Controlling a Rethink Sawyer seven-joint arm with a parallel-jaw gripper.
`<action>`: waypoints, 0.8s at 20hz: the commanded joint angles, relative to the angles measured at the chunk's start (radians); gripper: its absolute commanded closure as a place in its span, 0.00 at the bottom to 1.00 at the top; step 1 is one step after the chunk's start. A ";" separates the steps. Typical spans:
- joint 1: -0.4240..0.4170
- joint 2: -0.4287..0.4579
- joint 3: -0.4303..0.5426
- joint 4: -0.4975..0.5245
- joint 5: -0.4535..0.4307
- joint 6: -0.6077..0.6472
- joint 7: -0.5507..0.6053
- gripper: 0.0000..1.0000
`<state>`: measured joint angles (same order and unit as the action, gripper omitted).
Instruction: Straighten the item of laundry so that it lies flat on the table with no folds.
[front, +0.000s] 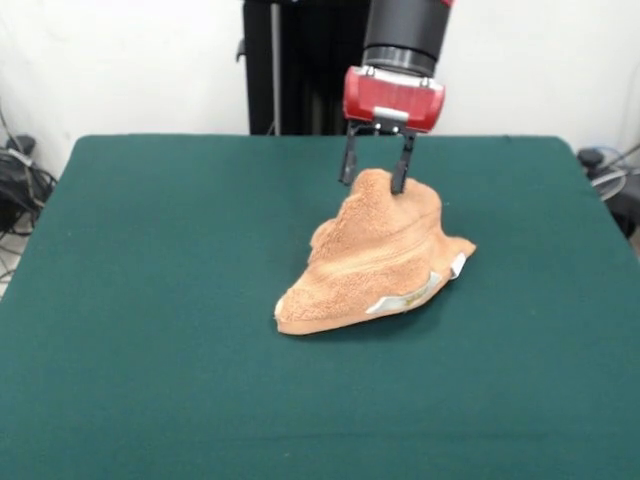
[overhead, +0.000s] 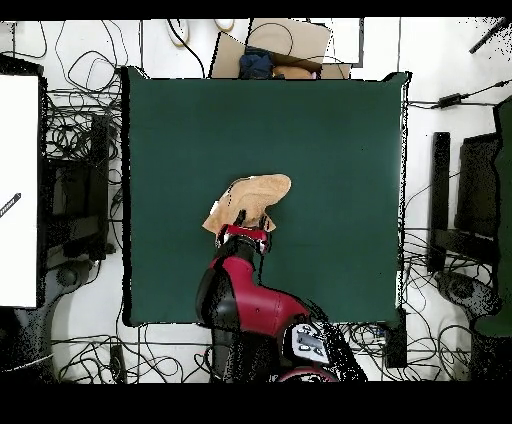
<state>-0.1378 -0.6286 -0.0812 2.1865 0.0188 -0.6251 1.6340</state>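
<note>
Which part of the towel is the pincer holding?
None: the pincer is open at the raised peak of the orange-tan terry towel; the white-tagged edge lies low.

Towel (front: 375, 262) on the table (front: 150, 300) (gripper (front: 376, 183) at its peak)

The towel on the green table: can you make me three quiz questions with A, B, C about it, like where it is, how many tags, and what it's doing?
1. Where does the towel rest?
A. on the floor
B. on the green table
C. in a basket

2. What colour is the towel?
A. orange-tan
B. blue
C. white

3. What state is the towel in?
A. lying flat
B. rolled in a tube
C. pulled up into a peak

Answers:
1 B, green felt shows all around it.
2 A, its terry is orange-tan, with white tags at the lower edge.
3 C, the gripper has its fingers on either side of the top, and the cloth slopes down from there.
</note>
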 joint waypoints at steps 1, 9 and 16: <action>-0.037 0.038 0.163 -0.043 -0.051 -0.033 0.323 0.00; -0.135 0.038 0.318 -0.017 -0.125 0.009 0.369 0.00; -0.157 0.004 0.366 0.017 -0.123 0.051 0.342 0.00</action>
<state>-0.2828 -0.6186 0.1353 2.1869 -0.0807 -0.6284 1.6663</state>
